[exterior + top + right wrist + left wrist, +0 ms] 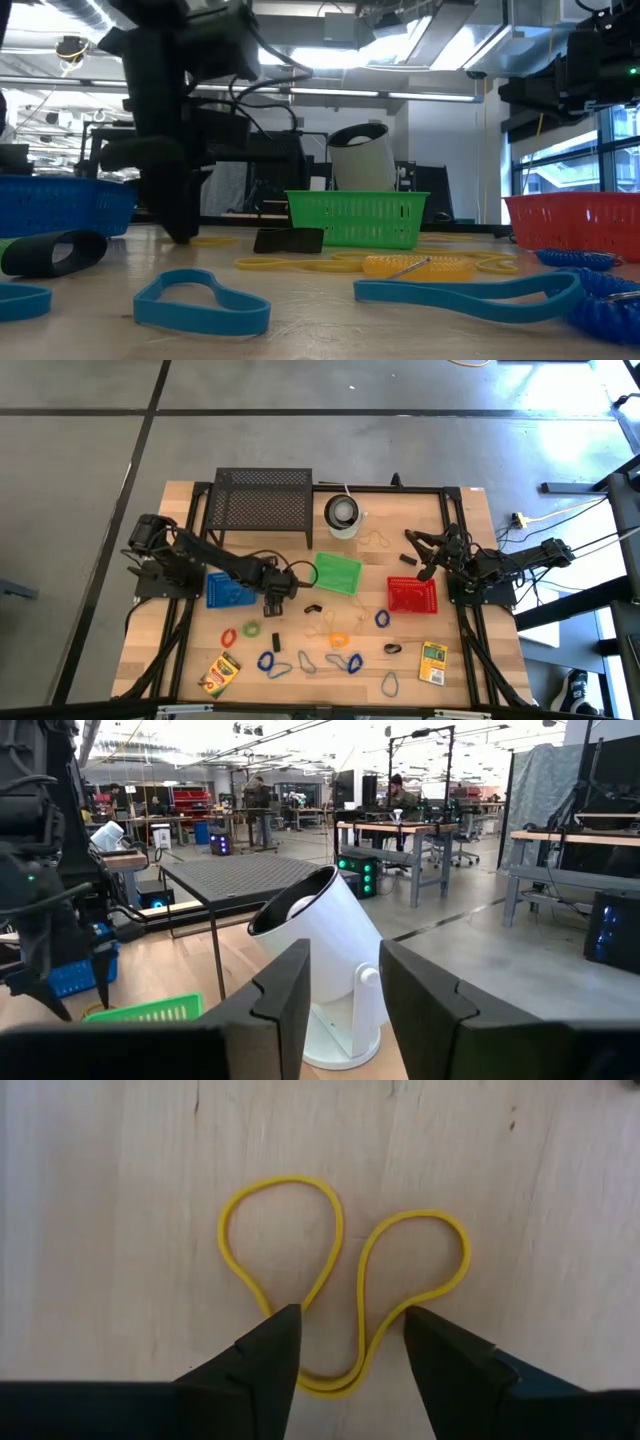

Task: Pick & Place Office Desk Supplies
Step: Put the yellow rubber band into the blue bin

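A yellow rubber band (345,1270), bent into two loops, lies flat on the wooden table. My left gripper (350,1355) points down over it, open, with one finger on each side of the band's bend (335,1380). In the high view this gripper (275,603) stands between the blue basket (228,590) and the green basket (338,572). In the low view it (180,232) reaches down to the tabletop. My right gripper (345,1010) is held level above the table's right side (425,560), open and empty.
A red basket (412,595) stands at the right. A black mesh rack (260,500) and a white lamp (343,515) stand at the back. Several coloured loops (266,660), a black clip (312,607) and two crayon boxes (219,674) (433,661) lie across the near half.
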Controlling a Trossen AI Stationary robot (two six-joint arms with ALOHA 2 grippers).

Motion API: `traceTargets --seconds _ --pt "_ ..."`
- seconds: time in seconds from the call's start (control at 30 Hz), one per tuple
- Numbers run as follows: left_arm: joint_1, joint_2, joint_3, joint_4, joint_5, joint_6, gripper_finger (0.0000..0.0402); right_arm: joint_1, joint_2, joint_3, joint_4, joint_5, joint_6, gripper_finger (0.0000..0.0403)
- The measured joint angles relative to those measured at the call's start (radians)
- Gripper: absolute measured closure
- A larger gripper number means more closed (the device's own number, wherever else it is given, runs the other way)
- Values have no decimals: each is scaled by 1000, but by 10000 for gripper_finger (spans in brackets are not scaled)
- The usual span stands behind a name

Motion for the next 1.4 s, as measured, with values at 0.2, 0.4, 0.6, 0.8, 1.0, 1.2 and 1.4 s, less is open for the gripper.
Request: traceTargets --seconds 0.2,0.4,0.6,0.8,1.0,1.2,1.4 --pt "75 1 0 1 95 1 237 0 0 0 0 0 0 280" --pt "105 2 -2 3 114 0 257 0 0 0 0 0 -2 280" --pt "99 2 -3 4 98 -1 300 0 0 0 0 0 -6 280" --pt "95 2 -7 41 82 -48 364 0 0 0 0 0 -6 280" --pt "95 -23 -11 88 85 -63 396 0 0 0 0 0 -6 280" --pt "88 -114 -10 136 99 -65 399 0 0 0 0 0 -7 280" --pt "52 -223 -8 311 97 -30 399 0 0 0 -1 0 -17 280"
